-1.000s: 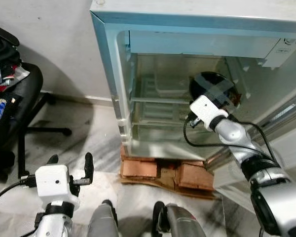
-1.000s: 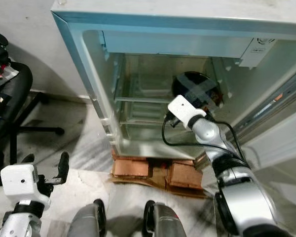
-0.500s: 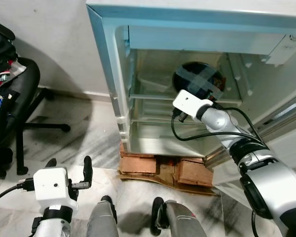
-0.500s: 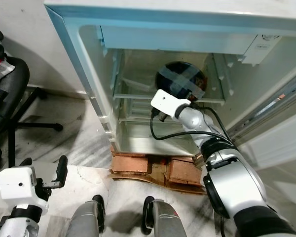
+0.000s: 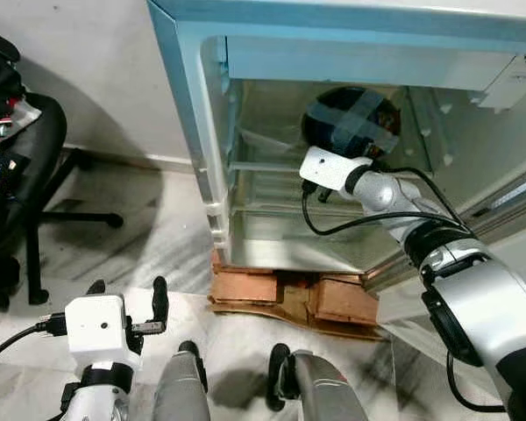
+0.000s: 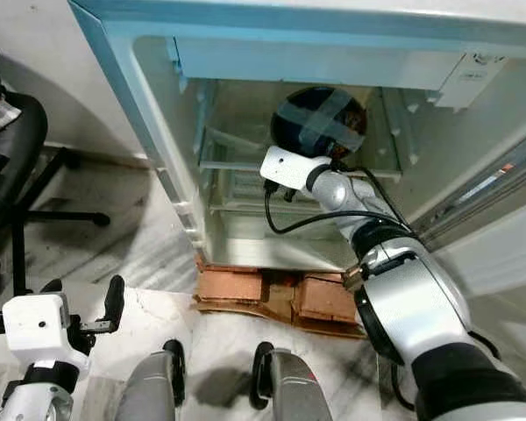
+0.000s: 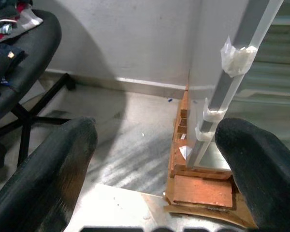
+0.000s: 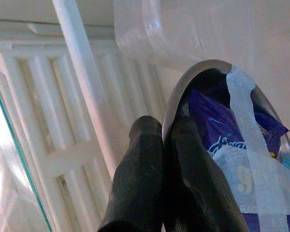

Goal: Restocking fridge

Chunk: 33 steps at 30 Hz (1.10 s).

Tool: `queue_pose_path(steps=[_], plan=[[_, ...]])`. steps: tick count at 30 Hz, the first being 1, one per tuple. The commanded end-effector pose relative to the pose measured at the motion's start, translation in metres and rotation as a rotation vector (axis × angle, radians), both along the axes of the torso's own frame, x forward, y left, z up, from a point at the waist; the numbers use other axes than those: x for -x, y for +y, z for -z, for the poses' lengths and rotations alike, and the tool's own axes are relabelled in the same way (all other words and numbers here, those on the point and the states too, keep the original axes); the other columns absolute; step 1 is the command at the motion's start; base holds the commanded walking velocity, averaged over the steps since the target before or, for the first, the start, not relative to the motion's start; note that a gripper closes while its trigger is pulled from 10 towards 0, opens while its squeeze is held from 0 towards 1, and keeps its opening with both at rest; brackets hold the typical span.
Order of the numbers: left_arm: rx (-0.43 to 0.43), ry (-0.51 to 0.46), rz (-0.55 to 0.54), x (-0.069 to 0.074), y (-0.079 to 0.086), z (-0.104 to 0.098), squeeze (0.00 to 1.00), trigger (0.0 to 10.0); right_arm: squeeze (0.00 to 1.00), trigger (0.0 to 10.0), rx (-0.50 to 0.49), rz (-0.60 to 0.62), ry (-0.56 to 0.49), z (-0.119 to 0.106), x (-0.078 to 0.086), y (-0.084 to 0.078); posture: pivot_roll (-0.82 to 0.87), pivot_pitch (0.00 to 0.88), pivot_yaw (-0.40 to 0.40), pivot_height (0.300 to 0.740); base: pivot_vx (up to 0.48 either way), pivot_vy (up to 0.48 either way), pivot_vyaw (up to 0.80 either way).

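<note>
A small fridge (image 5: 198, 132) stands open in front of me. My right gripper (image 8: 163, 140) is shut on the rim of a dark round bowl (image 5: 351, 121), whose blue packets are taped in with pale crossed strips. It holds the bowl tilted on edge inside the upper part of the fridge, above the glass shelf (image 5: 267, 167). In the right wrist view the two fingers (image 8: 145, 183) pinch the bowl (image 8: 217, 121) at its metal edge. My left gripper (image 5: 128, 294) hangs low over the floor, open with nothing in it, and points at the fridge's lower left corner (image 7: 203, 135).
The fridge rests on red bricks (image 5: 245, 288) and cardboard. Its door (image 5: 508, 197) swings out on the right. A black office chair (image 5: 31, 167) piled with clothes stands left by the wall. Marble floor (image 5: 140, 228) lies between chair and fridge.
My right arm has carried the bowl from near the fridge's right wall leftward and deeper inside. The camera has shifted slightly. The left gripper has stayed put.
</note>
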<state>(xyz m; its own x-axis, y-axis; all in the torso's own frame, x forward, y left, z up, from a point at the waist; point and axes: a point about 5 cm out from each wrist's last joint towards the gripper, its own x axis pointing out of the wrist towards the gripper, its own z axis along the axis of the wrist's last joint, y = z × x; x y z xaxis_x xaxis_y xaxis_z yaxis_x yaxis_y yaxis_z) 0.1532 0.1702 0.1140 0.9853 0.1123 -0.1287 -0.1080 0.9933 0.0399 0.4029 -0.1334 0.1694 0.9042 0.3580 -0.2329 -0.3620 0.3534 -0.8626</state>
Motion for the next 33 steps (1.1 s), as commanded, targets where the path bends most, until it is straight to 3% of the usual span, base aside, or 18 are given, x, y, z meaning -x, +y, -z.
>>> queue_pose_path(steps=[1,7,8,9,10,14,26,33], plan=[[-0.013,0.018,-0.017,0.004,0.002,0.000,0.00,10.0,0.00,10.0,0.015,0.025,0.008,0.000,-0.001,-0.004,0.23,0.350,-0.053,0.740,0.000,0.000,0.00],[-0.011,0.025,-0.013,0.001,-0.001,0.002,0.00,10.0,0.03,10.0,0.041,0.011,0.031,0.006,0.001,-0.002,0.23,0.351,-0.056,0.740,0.000,0.000,0.00],[-0.010,0.026,-0.011,0.000,-0.002,0.003,0.00,10.0,0.80,10.0,0.022,0.025,0.044,0.008,0.001,-0.003,0.23,0.351,-0.059,0.740,0.000,0.000,0.00],[-0.010,0.026,-0.011,0.000,-0.002,0.003,0.00,10.0,0.80,10.0,0.022,0.025,0.044,0.008,0.001,-0.003,0.23,0.351,-0.059,0.740,0.000,0.000,0.00],[-0.009,0.026,-0.011,0.000,-0.002,0.003,0.00,10.0,1.00,10.0,-0.011,0.042,0.057,0.008,0.001,-0.003,0.23,0.351,-0.059,0.740,0.000,0.000,0.00],[-0.010,0.028,-0.013,-0.001,-0.002,0.003,0.00,10.0,1.00,10.0,-0.019,0.051,0.044,0.007,0.000,-0.002,0.24,0.350,-0.059,0.740,0.000,0.000,0.00],[-0.013,0.030,-0.014,-0.003,-0.003,0.004,0.00,10.0,1.00,10.0,-0.007,0.044,-0.166,-0.020,-0.006,-0.001,0.23,0.338,-0.063,0.740,0.000,0.000,0.00],[-0.013,0.020,-0.016,-0.009,-0.002,0.006,0.00,10.0,1.00,10.0,-0.106,0.012,-0.203,-0.032,-0.006,0.002,0.22,0.299,-0.068,0.740,0.000,0.000,0.00]])
